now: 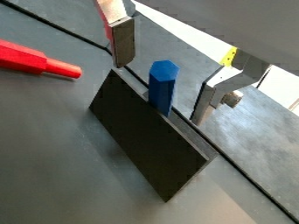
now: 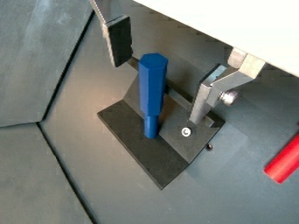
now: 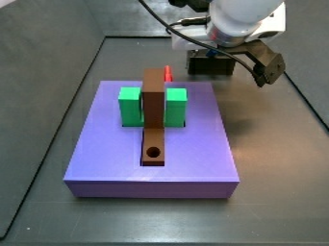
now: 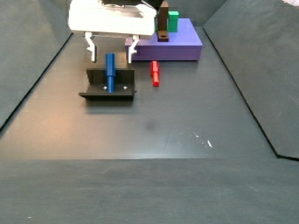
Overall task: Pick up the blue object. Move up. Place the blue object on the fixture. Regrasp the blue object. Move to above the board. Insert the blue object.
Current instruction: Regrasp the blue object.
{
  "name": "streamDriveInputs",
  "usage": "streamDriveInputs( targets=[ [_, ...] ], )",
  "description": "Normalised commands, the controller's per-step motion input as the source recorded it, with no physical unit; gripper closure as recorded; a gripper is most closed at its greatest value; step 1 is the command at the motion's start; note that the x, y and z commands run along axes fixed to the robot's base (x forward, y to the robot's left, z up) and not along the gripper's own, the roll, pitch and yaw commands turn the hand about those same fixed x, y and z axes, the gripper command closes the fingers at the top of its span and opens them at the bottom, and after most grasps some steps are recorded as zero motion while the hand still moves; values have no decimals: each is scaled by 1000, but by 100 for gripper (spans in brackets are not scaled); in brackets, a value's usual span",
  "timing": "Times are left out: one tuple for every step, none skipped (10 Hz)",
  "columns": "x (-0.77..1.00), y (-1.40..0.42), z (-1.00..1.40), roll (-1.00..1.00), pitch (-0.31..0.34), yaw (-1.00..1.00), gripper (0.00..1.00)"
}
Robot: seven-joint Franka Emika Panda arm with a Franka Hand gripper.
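Note:
The blue object (image 1: 163,83) is a short hexagonal peg that leans at a slant in the dark fixture (image 1: 146,144). It shows the same way in a wrist view (image 2: 152,92) and in a side view (image 4: 111,70). My gripper (image 1: 170,70) is open and straddles the peg's top, with one finger on each side and a gap to both. The gripper also shows in a wrist view (image 2: 163,70) and a side view (image 4: 112,51). The fixture (image 4: 107,87) stands on the floor in front of the lavender board (image 3: 154,144). In the side view with the board nearest, the gripper hides the peg.
A red peg (image 4: 155,74) lies on the floor between the fixture and the board, and shows in both wrist views (image 1: 35,59) (image 2: 281,157). The board carries two green blocks (image 3: 130,106) and a brown bar with a round hole (image 3: 154,152). Dark walls enclose the floor.

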Motion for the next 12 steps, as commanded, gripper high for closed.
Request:
streamDriveInputs(
  targets=[
    [0, 0, -131, 0, -66, 0, 0],
    [0, 0, -103, 0, -60, 0, 0],
    [0, 29, -91, 0, -60, 0, 0],
    [0, 26, -26, 0, -14, 0, 0],
    [0, 0, 0, 11, 0, 0, 0],
    [0, 0, 0, 40, 0, 0, 0],
    [0, 0, 0, 23, 0, 0, 0],
    [0, 14, -71, 0, 0, 0, 0],
    [0, 109, -246, 89, 17, 0, 0],
    [6, 60, -174, 89, 40, 0, 0],
    [0, 0, 0, 11, 0, 0, 0],
    [0, 0, 0, 9, 0, 0, 0]
  ],
)
